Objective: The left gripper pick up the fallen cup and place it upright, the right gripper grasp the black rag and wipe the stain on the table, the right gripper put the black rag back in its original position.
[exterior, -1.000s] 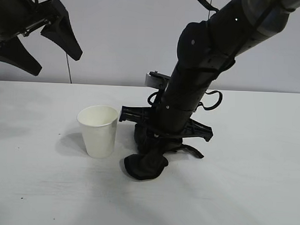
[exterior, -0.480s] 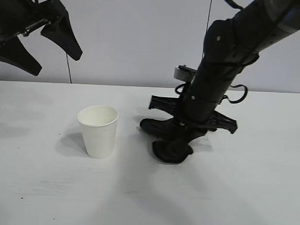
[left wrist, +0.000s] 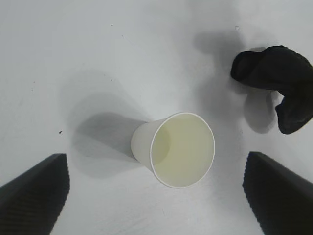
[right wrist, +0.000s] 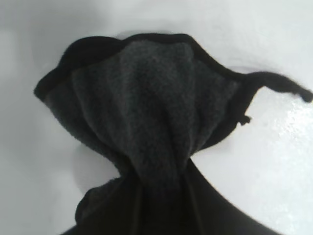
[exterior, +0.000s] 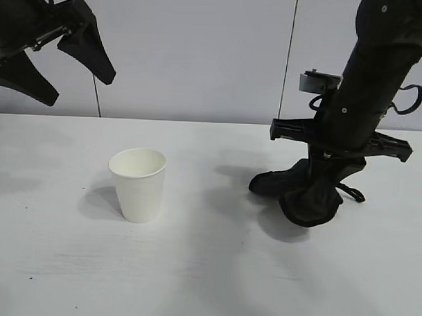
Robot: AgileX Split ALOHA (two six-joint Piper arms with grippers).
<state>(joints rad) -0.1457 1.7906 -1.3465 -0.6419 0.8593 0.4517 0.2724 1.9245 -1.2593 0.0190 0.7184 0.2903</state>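
The right gripper (exterior: 320,181) has swung from frame centre to right, clenching the black rag (exterior: 303,192); the cup (exterior: 138,184) stands upright, the left gripper (exterior: 51,59) hangs released upper left. Next: release the rag.

Behind my workspace I saw a plain grey wall (exterior: 201,53) divided by two thin dark vertical seams (exterior: 290,60), meeting the tabletop's far edge.

right gripper (exterior: 320,177) fingers buried in black rag (exterior: 303,194)

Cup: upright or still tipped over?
Upright. The cup stands on its base on the table with the rim on top, and the left wrist view looks down into its open, empty mouth.
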